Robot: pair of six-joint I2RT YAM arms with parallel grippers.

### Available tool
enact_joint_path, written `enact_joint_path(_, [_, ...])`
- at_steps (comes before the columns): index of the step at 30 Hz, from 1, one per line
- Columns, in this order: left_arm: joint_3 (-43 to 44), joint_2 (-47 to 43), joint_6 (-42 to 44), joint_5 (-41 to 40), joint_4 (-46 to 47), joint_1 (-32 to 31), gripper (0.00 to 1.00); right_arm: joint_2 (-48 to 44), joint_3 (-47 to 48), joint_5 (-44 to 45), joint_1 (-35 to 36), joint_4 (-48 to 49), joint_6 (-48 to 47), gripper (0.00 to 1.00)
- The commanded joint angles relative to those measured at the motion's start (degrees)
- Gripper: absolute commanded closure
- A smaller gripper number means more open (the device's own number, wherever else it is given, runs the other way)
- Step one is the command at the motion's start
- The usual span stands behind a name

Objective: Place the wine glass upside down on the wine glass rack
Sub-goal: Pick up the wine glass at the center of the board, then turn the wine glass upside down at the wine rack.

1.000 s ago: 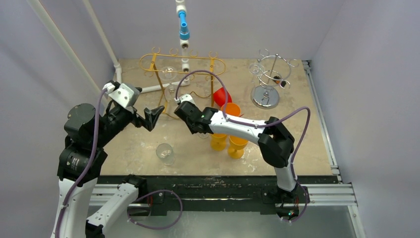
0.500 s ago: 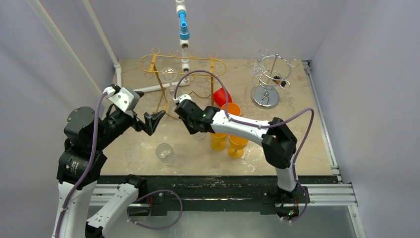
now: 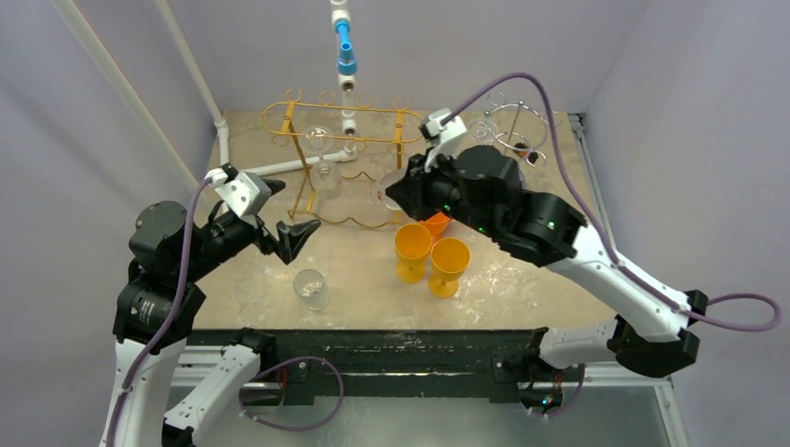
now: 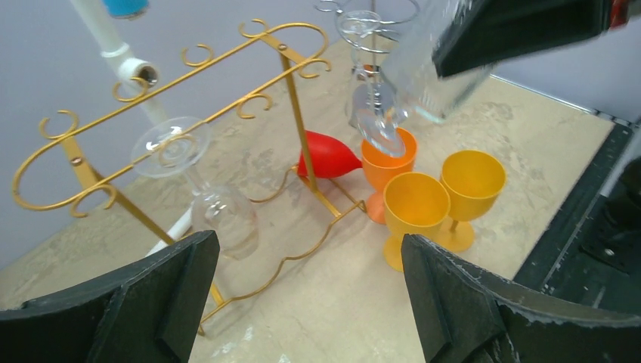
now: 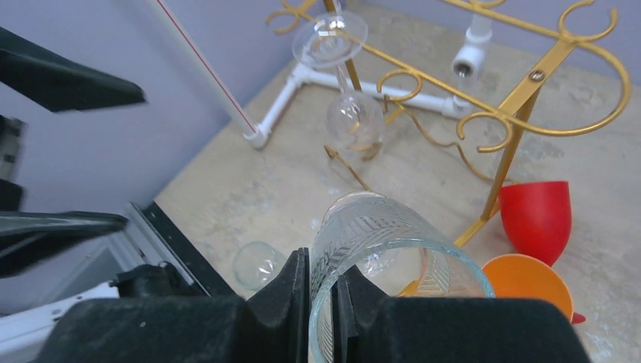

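My right gripper (image 5: 321, 266) is shut on the rim of a clear patterned wine glass (image 5: 378, 234) and holds it tilted in the air beside the gold wine glass rack (image 5: 529, 91). In the top view the gripper (image 3: 402, 191) and the glass (image 3: 384, 194) are in front of the rack's (image 3: 340, 121) right half. The left wrist view shows the glass (image 4: 423, 76), its foot pointing down over the orange cup. Another clear glass (image 4: 225, 219) hangs upside down on the rack (image 4: 295, 113). My left gripper (image 3: 296, 231) is open and empty, left of the rack; it also shows in the left wrist view (image 4: 310, 242).
A clear glass (image 3: 310, 287) lies near the front edge. Two yellow goblets (image 3: 413, 251) (image 3: 448, 265) and an orange cup stand right of the rack, and a red cup lies on its side by the rack's right end. A silver rack (image 3: 512, 121) is at the back right. A white pipe (image 3: 346, 47) hangs above.
My right arm has risen from low near the table and swung right, holding the glass up by the rack. My left gripper has shifted slightly right and down, still open.
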Motion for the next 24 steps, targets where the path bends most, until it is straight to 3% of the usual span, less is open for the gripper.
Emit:
enact_joint_path(1, [-2.0,1.2,-0.4,11.7,0.9,0.0,0.0,-4.6,0.2,-2.9,0.2,5.3,0.9,1.0])
enact_joint_path(5, [-1.3,5.4,2.0,13.7,-2.1,0.0,0.0,-6.5,-2.8,-5.2,0.2,11.1,1.7,1.0])
enact_joint_path(8, [-1.5,6.8,1.4,13.3,0.8,0.0,0.0,-6.3,-3.1,-6.4,0.1,13.9,1.9,1.0])
enact_joint_path(24, [-7.0,12.5,-14.3,21.1,14.3,0.0,0.01,-5.0,-6.9,-9.6,0.2,24.0,3.4,1.0])
